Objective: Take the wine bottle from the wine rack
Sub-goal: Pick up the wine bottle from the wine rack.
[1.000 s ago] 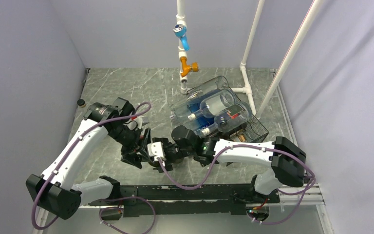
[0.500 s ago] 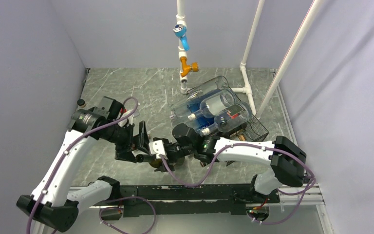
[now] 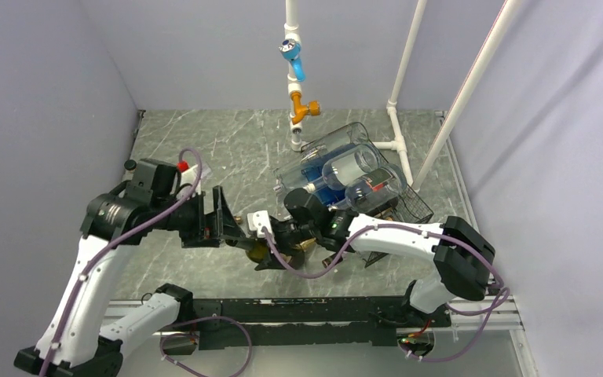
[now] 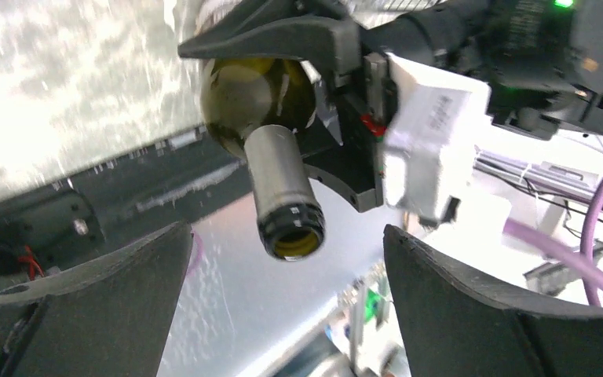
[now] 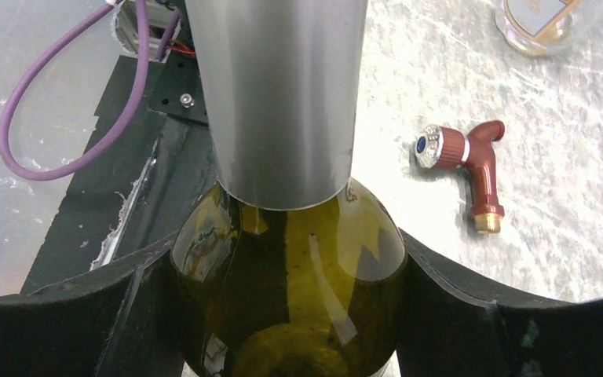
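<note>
Pinching the dark olive-green glass wine bottle (image 5: 290,259) at its shoulder is the right gripper (image 5: 286,310); the left gripper (image 4: 286,239), jaws spread wide, flanks its mouth.

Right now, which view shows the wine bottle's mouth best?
Left wrist: the wine bottle points its open mouth at that camera, neck in full. Right wrist shows only its shoulder and foil neck from behind; the top view shows a dark sliver under the arms.
</note>
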Available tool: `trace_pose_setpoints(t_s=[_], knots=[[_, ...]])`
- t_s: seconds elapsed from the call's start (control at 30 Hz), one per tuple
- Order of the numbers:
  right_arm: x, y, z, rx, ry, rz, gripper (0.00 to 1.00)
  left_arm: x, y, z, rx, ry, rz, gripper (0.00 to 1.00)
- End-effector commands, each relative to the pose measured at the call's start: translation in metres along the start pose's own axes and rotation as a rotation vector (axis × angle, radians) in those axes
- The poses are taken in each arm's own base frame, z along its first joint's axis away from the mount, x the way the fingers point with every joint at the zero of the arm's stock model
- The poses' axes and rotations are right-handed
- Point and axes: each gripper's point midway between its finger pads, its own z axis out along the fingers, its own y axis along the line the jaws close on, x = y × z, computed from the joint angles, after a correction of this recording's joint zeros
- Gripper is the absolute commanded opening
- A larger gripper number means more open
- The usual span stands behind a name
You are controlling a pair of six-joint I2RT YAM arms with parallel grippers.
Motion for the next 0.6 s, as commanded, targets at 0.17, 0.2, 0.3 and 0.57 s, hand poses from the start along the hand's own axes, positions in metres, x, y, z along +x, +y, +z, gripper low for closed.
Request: trace_pose_setpoints(t_s=[0.17, 0.2, 0.3, 0.57], knots=[[-0.042, -0.012, -0.007, -0.023, -0.15, 0.059, 0.0, -0.04, -0.034, -0.045, 0.165, -0.506, 0.38, 0.97], [-0.044, -0.013, -0.007, -0.027, -0.158, 0.079, 0.0, -0.042, -0.034, -0.048, 0.174, -0.559, 0.426, 0.98], [-0.05, -0.018, -0.011, -0.037, -0.184, 0.158, 0.0, -0.045, -0.033, -0.056, 0.22, -0.729, 0.531, 0.97], [-0.058, -0.028, -0.021, -0.07, -0.245, 0.33, 0.0, -0.064, -0.017, -0.032, 0.365, -1.027, 0.6, 0.97]])
